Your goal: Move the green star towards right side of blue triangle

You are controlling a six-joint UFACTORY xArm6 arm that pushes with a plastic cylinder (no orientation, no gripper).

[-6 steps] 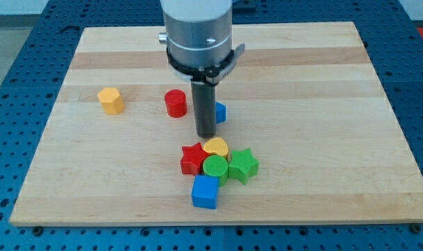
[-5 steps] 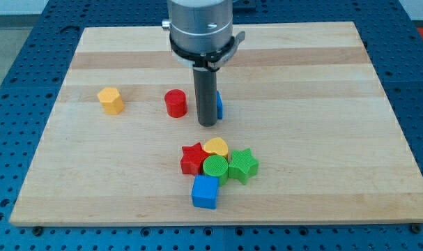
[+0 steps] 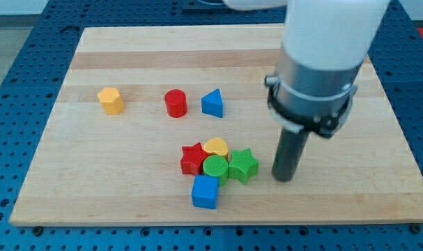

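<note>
My tip (image 3: 284, 178) rests on the wooden surface (image 3: 93, 188) just at 3 o'clock of the green star (image 3: 243, 166), a small gap between them; the arm carries no fingers, only the rod. The green star sits at the 3 o'clock edge of a cluster, touching the green cylinder (image 3: 214, 168) and near the yellow heart (image 3: 216, 147); the red star (image 3: 192, 158) and blue cube (image 3: 205, 192) complete it. The blue triangle (image 3: 212, 103) stands apart at the cluster's 12 o'clock, the red cylinder (image 3: 175, 103) at its 9 o'clock; the yellow block (image 3: 111, 100) lies farther that way.

My tip (image 3: 285, 179) is just beside the green star (image 3: 243, 166), at view's right; blue triangle (image 3: 212, 103) lies toward view's top.
</note>
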